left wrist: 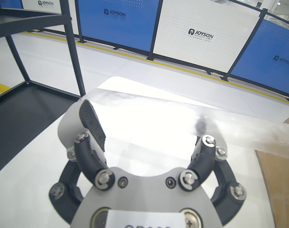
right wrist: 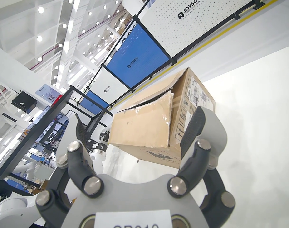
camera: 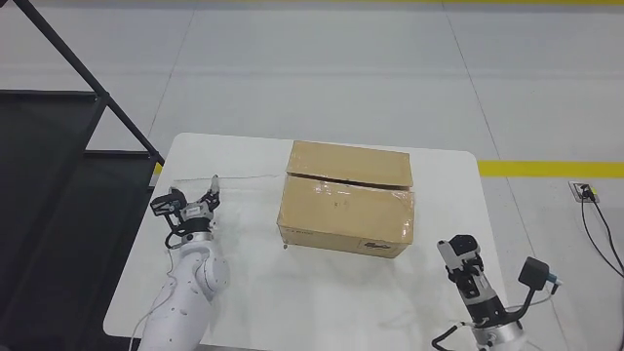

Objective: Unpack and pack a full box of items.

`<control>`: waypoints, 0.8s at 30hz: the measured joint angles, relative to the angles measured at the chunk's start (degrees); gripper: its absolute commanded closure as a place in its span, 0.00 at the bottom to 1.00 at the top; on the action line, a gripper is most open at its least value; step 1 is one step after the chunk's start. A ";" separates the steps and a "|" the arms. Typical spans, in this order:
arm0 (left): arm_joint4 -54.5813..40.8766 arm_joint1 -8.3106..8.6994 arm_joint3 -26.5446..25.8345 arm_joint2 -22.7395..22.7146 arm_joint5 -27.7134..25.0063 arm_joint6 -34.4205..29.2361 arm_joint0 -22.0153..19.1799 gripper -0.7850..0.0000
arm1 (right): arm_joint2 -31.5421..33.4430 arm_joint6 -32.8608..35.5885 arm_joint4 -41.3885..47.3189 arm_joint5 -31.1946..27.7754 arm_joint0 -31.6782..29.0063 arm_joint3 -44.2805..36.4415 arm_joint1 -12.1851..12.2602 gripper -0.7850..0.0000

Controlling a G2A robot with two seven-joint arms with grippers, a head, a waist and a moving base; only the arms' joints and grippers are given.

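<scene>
Top view, near edge: right gripper point(camera: 458, 250) above the table point(camera: 292, 297), toward its near right corner, apart from the box point(camera: 346, 203).
Right gripper state: fingers spread wide, nothing between them, pointed toward the box's right end.
Left edge: left gripper point(camera: 188, 200) over the table about midway along its left edge, well clear of the box.
Left gripper state: fingers spread wide, nothing clamped between the pads.
Tape point(left wrist: 158, 111): clear thin strip, stretched from one left fingertip point(left wrist: 85, 104) across the table to the box's left side, at the seam between the flaps; touching that tip, whether stuck there cannot be told.
Box: brown cardboard, standing mid-table and closer to the far edge, long side facing the near edge; top flaps down yet parted along the seam, a dark gap between them, the nearer flap sunk a little lower; printed labels on the right end.
Rack point(camera: 49, 185): black frame and shelves, just off the table's left edge.
Fence point(left wrist: 206, 39): blue and white panels across the floor, beyond the far edge, with a yellow line point(camera: 546, 168) on the floor.
</scene>
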 measured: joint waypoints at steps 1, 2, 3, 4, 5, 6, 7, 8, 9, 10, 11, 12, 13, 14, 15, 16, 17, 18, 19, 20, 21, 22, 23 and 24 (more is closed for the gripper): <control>-0.10 0.18 -1.12 -0.55 0.43 -0.14 0.71 0.00 | -0.09 0.16 0.02 0.01 0.23 0.14 0.01 0.00; -0.17 0.42 -2.71 -1.33 1.05 -0.32 1.67 0.00 | -0.21 0.37 0.11 0.02 0.57 0.33 0.03 0.00; -0.20 0.60 -3.94 -1.93 1.50 -0.58 2.41 0.00 | -0.28 0.53 0.16 0.02 0.81 0.47 0.04 0.00; -0.26 0.79 -5.20 -2.56 1.89 -0.96 3.11 0.00 | -0.34 0.69 0.20 0.02 1.03 0.58 0.06 0.00; -0.28 1.06 -6.89 -3.44 2.46 -1.63 4.02 0.00 | -0.41 0.90 0.21 0.05 1.28 0.69 0.08 0.00; -0.15 1.27 -8.15 -4.09 2.88 -2.38 4.69 0.00 | -0.45 1.05 0.23 0.10 1.45 0.74 0.09 0.00; 0.12 1.49 -9.38 -4.64 3.15 -3.52 5.36 0.00 | -0.47 1.18 0.27 0.15 1.62 0.76 0.11 0.00; 0.96 1.82 -11.06 -5.06 3.12 -6.05 6.27 0.00 | -0.49 1.32 0.32 0.19 1.81 0.77 0.13 0.00; 2.05 2.03 -12.18 -5.13 2.90 -8.50 6.83 0.00 | -0.50 1.44 0.35 0.20 1.92 0.76 0.14 0.00; 2.95 2.12 -12.71 -5.13 2.76 -10.67 7.05 0.00 | -0.54 1.57 0.36 0.21 2.00 0.73 0.16 0.00; 3.09 2.14 -12.70 -5.09 2.69 -12.17 7.08 0.00 | -0.57 1.70 0.38 0.21 2.09 0.67 0.18 0.00; 2.84 2.14 -12.57 -5.07 2.69 -12.02 7.06 0.00 | -0.59 1.77 0.38 0.22 2.15 0.65 0.20 0.00; 2.65 2.13 -12.49 -5.07 2.69 -11.04 7.03 0.00 | -0.62 1.85 0.37 0.25 2.23 0.64 0.21 0.00; 2.55 2.12 -12.45 -5.06 2.70 -9.88 7.00 0.00 | -0.68 2.01 0.35 0.30 2.37 0.65 0.23 0.00; 2.54 2.11 -12.44 -5.06 2.71 -9.51 7.00 0.00 | -0.75 2.14 0.35 0.36 2.51 0.69 0.24 0.00; 2.54 2.11 -12.45 -5.06 2.71 -9.43 7.00 0.00 | -0.85 2.28 0.33 0.41 2.65 0.76 0.25 0.00; 2.55 2.11 -12.45 -5.06 2.71 -9.47 7.00 0.00 | -1.02 2.45 0.30 0.48 2.87 0.86 0.26 0.00; 2.55 2.11 -12.45 -5.06 2.71 -9.51 7.01 0.00 | -1.17 2.57 0.25 0.54 3.03 0.93 0.27 0.00; 2.54 2.12 -12.56 -5.13 2.80 -9.58 7.05 0.00 | -1.32 2.69 0.18 0.58 3.18 1.00 0.28 0.00; 2.57 2.16 -12.87 -5.36 3.16 -9.90 7.21 0.00 | -1.48 2.79 0.09 0.65 3.36 1.07 0.29 0.00; 2.67 2.21 -13.00 -5.64 3.65 -10.37 7.28 0.00 | -1.57 2.80 0.05 0.71 3.48 1.12 0.29 0.00; 2.72 2.28 -12.99 -5.98 4.24 -10.92 7.22 0.00 | -1.62 2.80 0.01 0.75 3.56 1.16 0.30 0.00; 2.71 2.35 -12.79 -6.45 4.94 -11.62 7.03 0.00 | -1.67 2.84 -0.04 0.76 3.63 1.20 0.32 0.00; 2.72 2.41 -12.54 -6.80 5.41 -12.00 6.87 0.00 | -1.68 2.89 -0.04 0.76 3.68 1.22 0.34 0.00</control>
